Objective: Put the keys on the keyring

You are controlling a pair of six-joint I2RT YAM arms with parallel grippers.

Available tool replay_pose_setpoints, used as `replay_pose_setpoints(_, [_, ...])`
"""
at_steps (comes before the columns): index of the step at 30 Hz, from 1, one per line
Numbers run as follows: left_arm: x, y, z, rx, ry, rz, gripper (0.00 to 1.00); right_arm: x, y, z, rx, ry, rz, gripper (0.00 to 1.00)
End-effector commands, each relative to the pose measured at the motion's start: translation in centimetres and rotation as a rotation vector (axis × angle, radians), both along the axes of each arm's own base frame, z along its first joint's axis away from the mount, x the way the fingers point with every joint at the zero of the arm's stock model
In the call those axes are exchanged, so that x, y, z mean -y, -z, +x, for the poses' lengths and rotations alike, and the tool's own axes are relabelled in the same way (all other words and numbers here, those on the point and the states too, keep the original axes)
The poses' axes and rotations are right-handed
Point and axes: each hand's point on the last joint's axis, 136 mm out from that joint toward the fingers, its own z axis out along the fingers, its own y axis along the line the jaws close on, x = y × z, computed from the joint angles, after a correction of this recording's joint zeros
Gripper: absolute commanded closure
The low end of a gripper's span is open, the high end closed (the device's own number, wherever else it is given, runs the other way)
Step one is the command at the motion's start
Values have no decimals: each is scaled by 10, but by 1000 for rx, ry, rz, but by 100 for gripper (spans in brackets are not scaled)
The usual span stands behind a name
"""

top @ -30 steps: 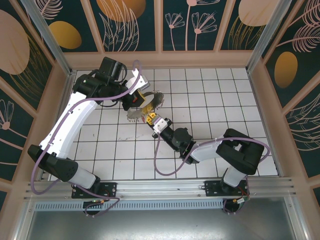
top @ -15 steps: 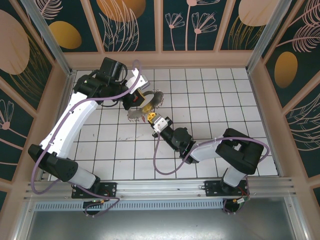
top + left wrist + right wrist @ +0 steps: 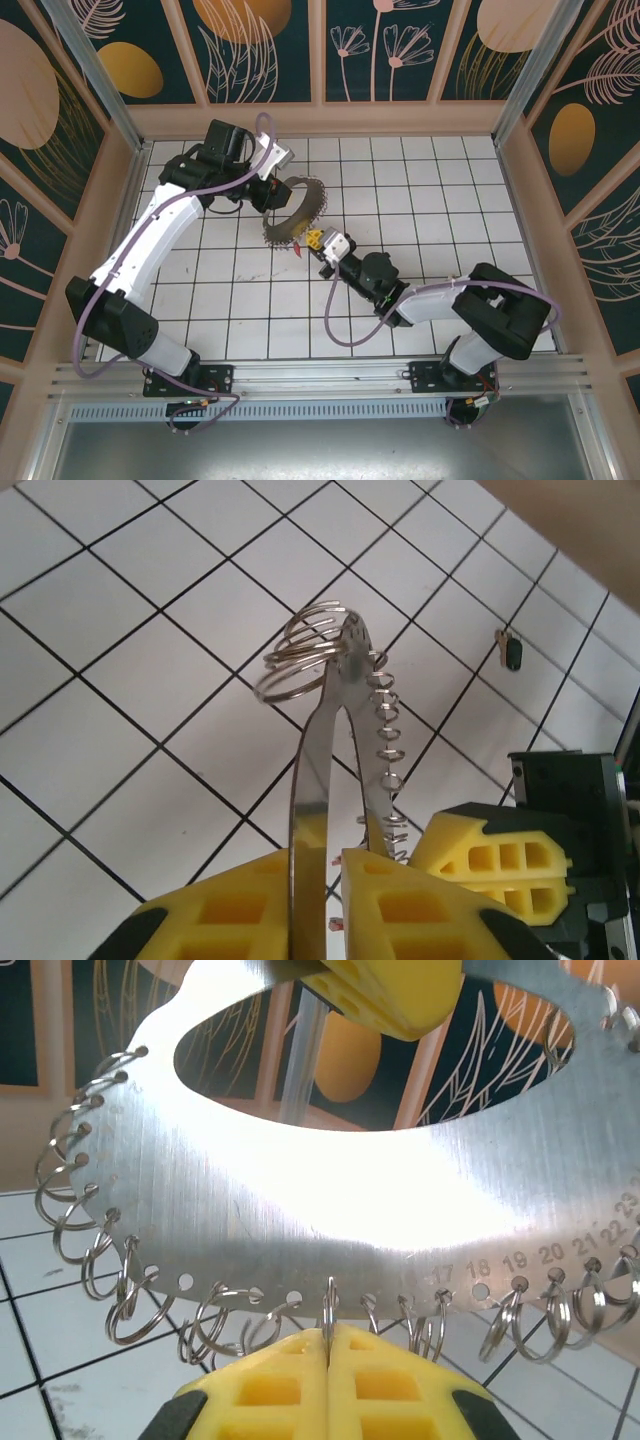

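keyring (image 3: pixel 300 1190) is up off the tiled surface (image 3: pixel 480 200), tilted, between both arms. right hand (image 3: pixel 329 1345) is clenched on one split ring (image 3: pixel 329 1310) on the lower rim. left hand (image 3: pixel 318 880) straddles the plate edge-on, can't tell if it's clamping or slack. I'd hold the plate steady and work that one ring only, since its neighbours crowd it. red key (image 3: pixel 299 251) sits just below the rim. small dark key-like piece (image 3: pixel 512 652) lies well apart on the tiles.

Tilted keyring (image 3: pixel 313 213) above tiles (image 3: pixel 450 200); left hand (image 3: pixel 272 190), right hand (image 3: pixel 314 238) at rim.
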Motion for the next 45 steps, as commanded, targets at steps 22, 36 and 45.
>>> replay_pose_setpoints(22, [-14,109,21,-164,-188,-10,62,30,-2,1,-177,-78,87,100])
replay_pose_setpoints(36, [-33,94,29,-16,-301,-78,52,31,23,15,-289,-61,-23,100])
replay_pose_setpoints(45, [-30,26,26,326,-230,-230,56,24,42,10,-329,-160,-206,100])
